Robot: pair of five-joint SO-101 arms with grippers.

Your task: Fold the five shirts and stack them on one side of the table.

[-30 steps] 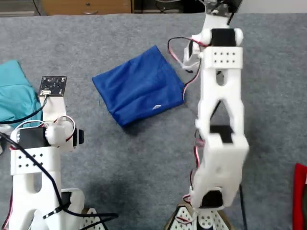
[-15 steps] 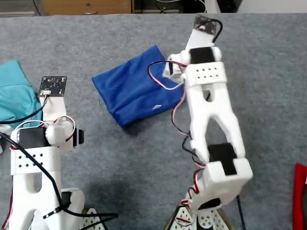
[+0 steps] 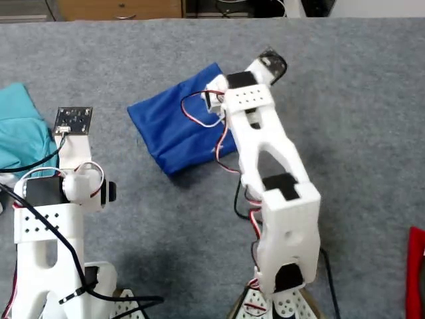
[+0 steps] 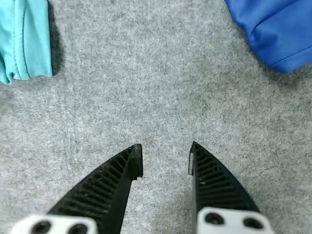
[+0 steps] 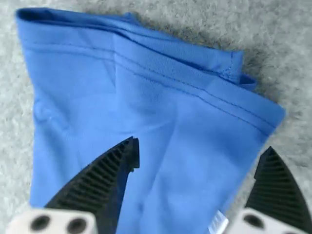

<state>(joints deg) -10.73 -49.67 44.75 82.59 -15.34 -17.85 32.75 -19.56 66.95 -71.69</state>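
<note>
A folded blue shirt lies on the grey table at mid-back. My right arm leans over the shirt's right part. In the right wrist view my right gripper is wide open just above the blue shirt, its fingers spanning the folded cloth near a hemmed edge. A teal shirt lies at the table's left edge. My left gripper is open over bare grey table, between the teal shirt and the blue shirt, touching neither.
A red cloth pokes in at the right edge of the table near the front. Wooden furniture stands behind the table's far edge. My left arm stands at the front left, beside the teal shirt.
My right arm has swung left and lowered from beside the blue shirt to over it. The left arm and both shirts have not moved.
</note>
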